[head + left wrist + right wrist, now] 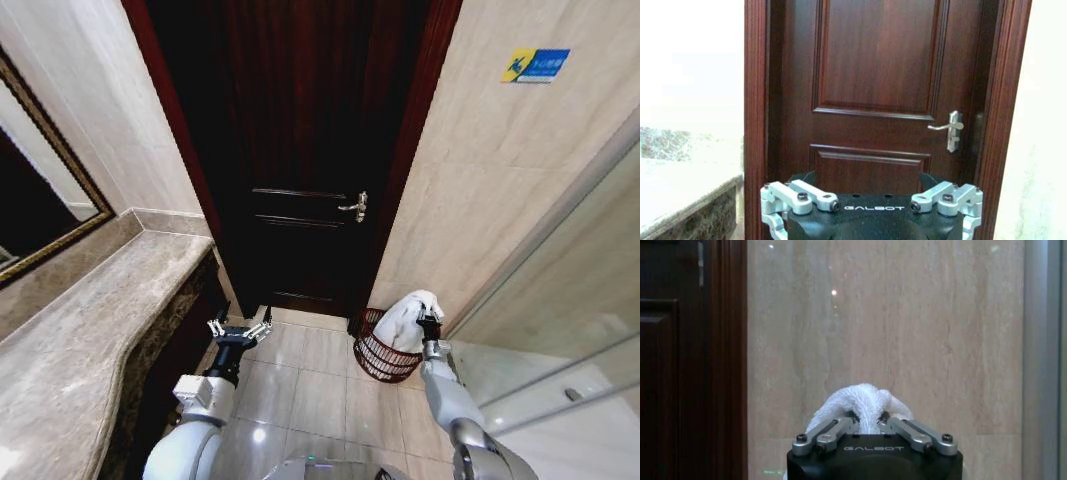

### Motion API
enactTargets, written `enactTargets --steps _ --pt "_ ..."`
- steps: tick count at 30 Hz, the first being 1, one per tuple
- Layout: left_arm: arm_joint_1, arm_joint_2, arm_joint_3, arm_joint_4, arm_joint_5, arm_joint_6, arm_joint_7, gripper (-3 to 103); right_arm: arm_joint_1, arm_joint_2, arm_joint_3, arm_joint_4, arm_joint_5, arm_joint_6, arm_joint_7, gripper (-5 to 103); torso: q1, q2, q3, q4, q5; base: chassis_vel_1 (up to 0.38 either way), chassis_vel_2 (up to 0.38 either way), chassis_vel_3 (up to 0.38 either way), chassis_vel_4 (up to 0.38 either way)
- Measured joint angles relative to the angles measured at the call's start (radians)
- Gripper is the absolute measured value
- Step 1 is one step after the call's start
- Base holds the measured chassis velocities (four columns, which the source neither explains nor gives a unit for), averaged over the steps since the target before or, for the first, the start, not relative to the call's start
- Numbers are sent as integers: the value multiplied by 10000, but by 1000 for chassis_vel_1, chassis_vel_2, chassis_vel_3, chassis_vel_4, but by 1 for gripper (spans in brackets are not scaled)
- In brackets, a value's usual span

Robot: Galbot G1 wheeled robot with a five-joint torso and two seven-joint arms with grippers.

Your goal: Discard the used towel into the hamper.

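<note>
A white towel (408, 318) hangs over the hamper (376, 355), a dark reddish-brown wire basket on the floor by the door frame. My right gripper (428, 318) is shut on the towel's top, holding it above the hamper's far right rim; the towel's lower end droops into the basket. In the right wrist view the towel (863, 402) bulges out between the closed fingers of my right gripper (867, 416). My left gripper (240, 328) stands open and holds nothing, high over the floor to the left of the hamper, facing the door, and its spread fingers (800, 196) show in the left wrist view.
A dark wooden door (300, 150) with a metal handle (355, 207) stands straight ahead. A marble counter (90, 330) runs along the left under a framed mirror (40, 200). A glass shower partition (560, 340) stands at the right. Tiled floor (310, 390) lies between my arms.
</note>
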Motion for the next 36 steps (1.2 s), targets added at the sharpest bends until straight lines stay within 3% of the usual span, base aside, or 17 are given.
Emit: enactTargets --steps 8,19,36 --pt "0 0 0 0 0 0 0 100 -96 90 35 -236 5 0 -69 11 0 0 0 1 0 0 0 0 0" --pt "0 0 0 0 0 0 0 100 -462 218 47 -266 -86 -525 211 11 0 -3 0 0 1 0 0 0 0" --pt "0 0 0 0 0 0 0 100 -756 315 51 -229 -50 -526 171 11 -1 -2 0 0 0 0 0 0 0"
